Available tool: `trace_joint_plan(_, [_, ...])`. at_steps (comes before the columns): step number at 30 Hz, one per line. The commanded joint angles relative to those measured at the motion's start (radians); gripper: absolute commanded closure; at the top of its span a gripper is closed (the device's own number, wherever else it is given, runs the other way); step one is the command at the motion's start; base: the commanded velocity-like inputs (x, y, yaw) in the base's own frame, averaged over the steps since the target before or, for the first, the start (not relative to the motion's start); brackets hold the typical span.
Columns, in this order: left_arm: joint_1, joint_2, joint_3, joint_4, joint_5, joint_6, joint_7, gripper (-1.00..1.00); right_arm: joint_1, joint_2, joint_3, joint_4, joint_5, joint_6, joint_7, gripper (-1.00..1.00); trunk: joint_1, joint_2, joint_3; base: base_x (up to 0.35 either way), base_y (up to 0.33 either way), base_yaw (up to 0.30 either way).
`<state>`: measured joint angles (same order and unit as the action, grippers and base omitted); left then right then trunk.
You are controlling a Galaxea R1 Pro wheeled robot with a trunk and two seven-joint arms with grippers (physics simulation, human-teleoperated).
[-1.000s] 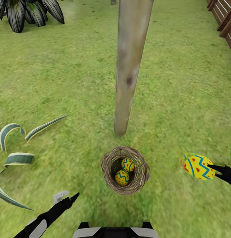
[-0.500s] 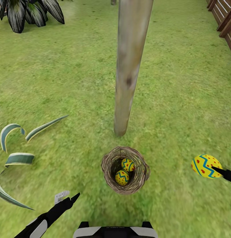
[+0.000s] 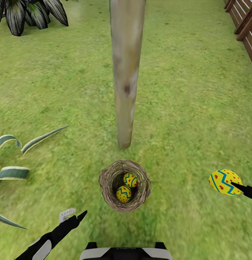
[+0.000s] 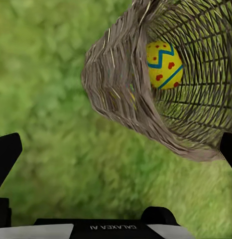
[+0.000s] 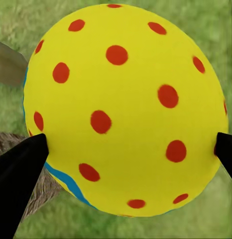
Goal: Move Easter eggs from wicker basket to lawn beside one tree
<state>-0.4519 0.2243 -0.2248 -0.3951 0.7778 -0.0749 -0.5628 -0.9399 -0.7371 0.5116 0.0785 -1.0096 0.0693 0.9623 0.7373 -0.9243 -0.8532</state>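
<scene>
Right gripper (image 5: 127, 149): I have it clamped on one Easter egg (image 3: 225, 182), held above the lawn (image 3: 198, 90).
Left gripper (image 3: 73, 215): spread wide, holding nothing, wicker basket (image 3: 125, 185) just ahead.
Basket: head view shows two eggs (image 3: 126, 186); my left wrist view shows one.
Tree (image 3: 126, 72): beyond basket, top cut off.

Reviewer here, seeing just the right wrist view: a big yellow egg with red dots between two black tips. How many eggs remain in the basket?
Observer: Two eggs lie in the wicker basket, per the head view.
Operator: Where is the tree?
Observer: The trunk rises from the lawn just beyond the basket.
Operator: And the left pincer?
Observer: The left pincer is open near the basket, holding nothing.
</scene>
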Motion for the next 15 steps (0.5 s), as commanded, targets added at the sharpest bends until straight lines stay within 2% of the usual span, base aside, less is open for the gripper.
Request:
trace_joint_plan(1, [-0.001,0.001,-0.008,0.001,0.006,-0.008,0.000,-1.00,-0.001,0.001,0.007,0.003,-0.011,0.007,0.006,1.00,0.000,-0.001,-0.001,0.000,-0.285,0.000])
trace_joint_plan(12, [-0.001,0.003,-0.008,0.001,0.006,-0.008,-0.002,-1.00,-0.001,0.005,0.007,0.002,-0.011,0.007,0.006,1.00,0.000,-0.001,-0.001,0.000,-0.284,0.000])
trace_joint_plan(15, [-0.001,0.003,-0.008,0.001,0.006,-0.008,-0.002,-1.00,-0.002,0.005,0.007,0.001,-0.011,0.006,0.006,1.00,0.000,-0.001,-0.001,0.000,-0.176,0.000])
